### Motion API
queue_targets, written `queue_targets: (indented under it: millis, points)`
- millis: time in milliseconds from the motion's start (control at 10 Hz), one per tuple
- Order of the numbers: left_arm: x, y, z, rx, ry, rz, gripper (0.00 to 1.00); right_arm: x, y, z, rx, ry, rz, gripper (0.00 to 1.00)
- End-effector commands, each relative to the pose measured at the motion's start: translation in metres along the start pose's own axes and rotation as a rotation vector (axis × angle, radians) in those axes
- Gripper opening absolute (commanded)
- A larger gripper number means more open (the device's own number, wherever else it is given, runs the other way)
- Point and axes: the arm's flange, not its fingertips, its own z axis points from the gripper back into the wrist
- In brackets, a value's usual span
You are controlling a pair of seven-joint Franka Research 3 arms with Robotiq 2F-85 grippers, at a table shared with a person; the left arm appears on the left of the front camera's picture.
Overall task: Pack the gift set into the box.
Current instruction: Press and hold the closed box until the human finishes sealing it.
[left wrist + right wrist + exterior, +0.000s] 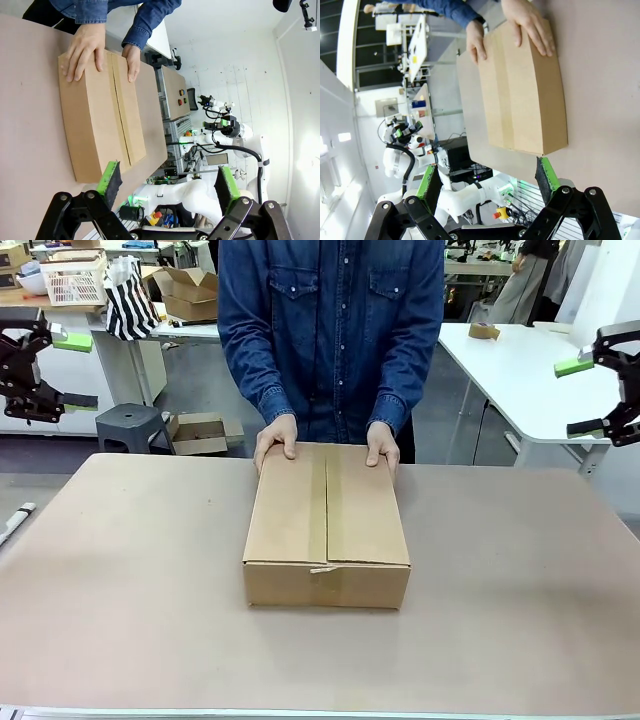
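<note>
Box (326, 525) shut, person's hands (277, 438) on far end; L fingers (111, 177), R fingers (546, 172) spread.

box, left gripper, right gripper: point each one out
box (327, 510), front view, on its closed top flaps by the middle seam
left gripper (78, 370), front view, gap between its open fingertips
right gripper (578, 397), front view, gap between its open fingertips

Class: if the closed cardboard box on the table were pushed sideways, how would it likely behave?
The box is low, wide and flat on the table, so it would probably slide, not tip or roll. Its cardboard looks stiff, though the top flaps may give at the seam. The person's hands on its far edge could resist a push.
</note>
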Motion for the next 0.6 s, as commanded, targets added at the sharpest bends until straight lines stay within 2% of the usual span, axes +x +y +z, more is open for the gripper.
queue_targets:
  millis: [0,100,200,300,400,500]
  points:
    - [-0.001,-0.009,-0.028,0.054,-0.021,-0.130,1.00,0.007,0.015,-0.023,-0.070,-0.002,0.114,1.00]
    - [-0.006,-0.021,-0.062,0.065,-0.036,-0.281,1.00,0.010,0.034,-0.054,-0.035,0.010,0.300,1.00]
    - [-0.018,-0.034,-0.097,-0.023,0.002,-0.389,1.00,0.005,0.051,-0.090,0.084,0.116,0.559,1.00]
    - [-0.035,-0.045,-0.135,-0.142,0.025,-0.491,1.00,0.000,0.068,-0.131,0.136,0.161,0.743,1.00]
    - [-0.049,-0.050,-0.162,-0.144,-0.034,-0.673,1.00,-0.009,0.080,-0.156,0.216,0.164,0.945,1.00]
    - [-0.063,-0.048,-0.178,-0.079,-0.131,-0.843,1.00,-0.026,0.082,-0.170,0.387,0.244,1.295,1.00]
